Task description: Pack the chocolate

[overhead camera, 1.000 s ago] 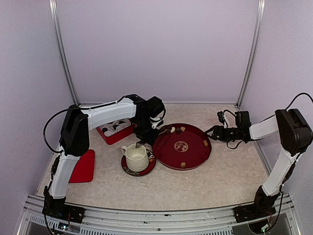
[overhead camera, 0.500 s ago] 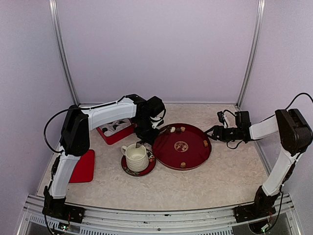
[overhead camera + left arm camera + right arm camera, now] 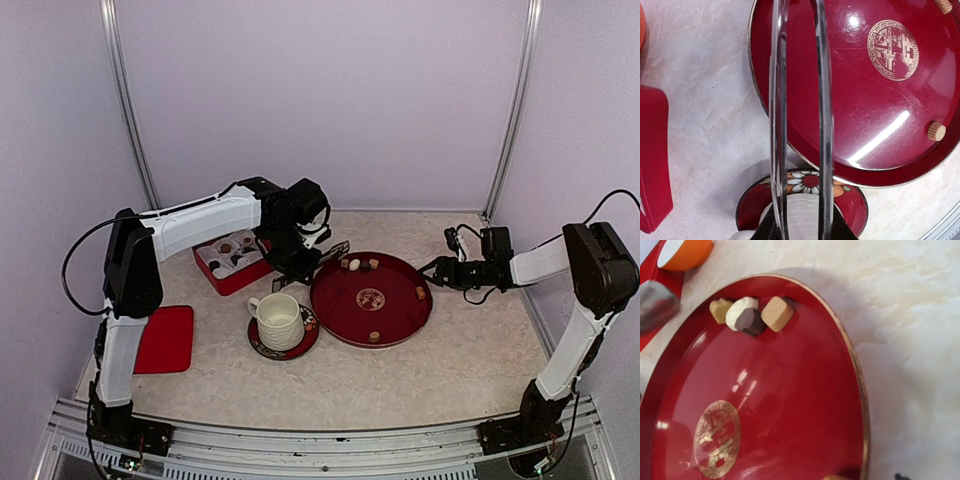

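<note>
Holding metal tongs over the red tray

The left gripper is clamped on them by the tray's left rim. Chocolate pieces sit by its far rim, with more in the red box to its left. The right gripper hangs at the tray's right side; it is open.

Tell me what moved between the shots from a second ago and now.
The left arm swung its elbow out to its left and rose a little, uncovering the red box. The left gripper still holds the metal tongs, whose tips now reach the plate's far-left rim. The right gripper, the cup, the plate and the chocolate on it stayed put.
</note>
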